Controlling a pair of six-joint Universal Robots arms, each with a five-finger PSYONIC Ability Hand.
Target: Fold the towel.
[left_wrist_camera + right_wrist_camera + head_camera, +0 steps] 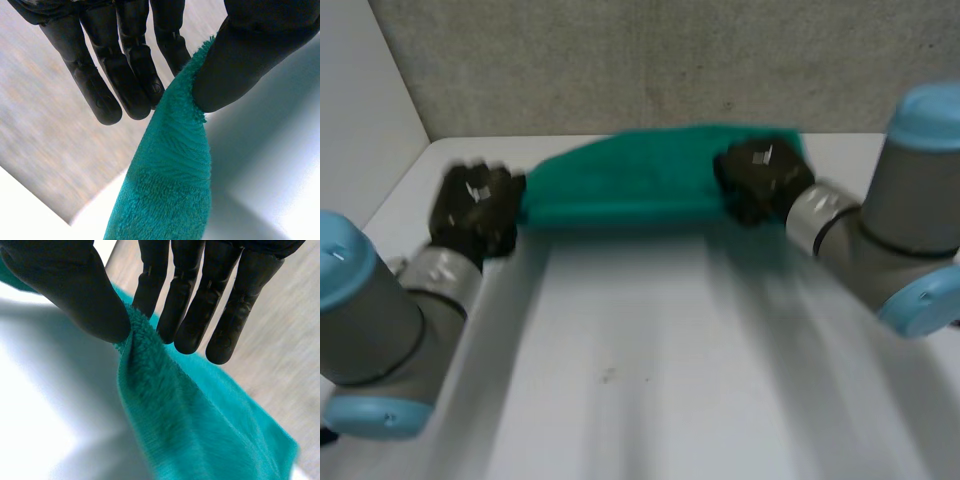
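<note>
Robot hands at teal towel ends

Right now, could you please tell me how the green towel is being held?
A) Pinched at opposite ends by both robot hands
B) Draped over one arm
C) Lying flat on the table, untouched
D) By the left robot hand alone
A: the left robot hand and the right robot hand each pinch one end of the towel between thumb and fingers.
</note>
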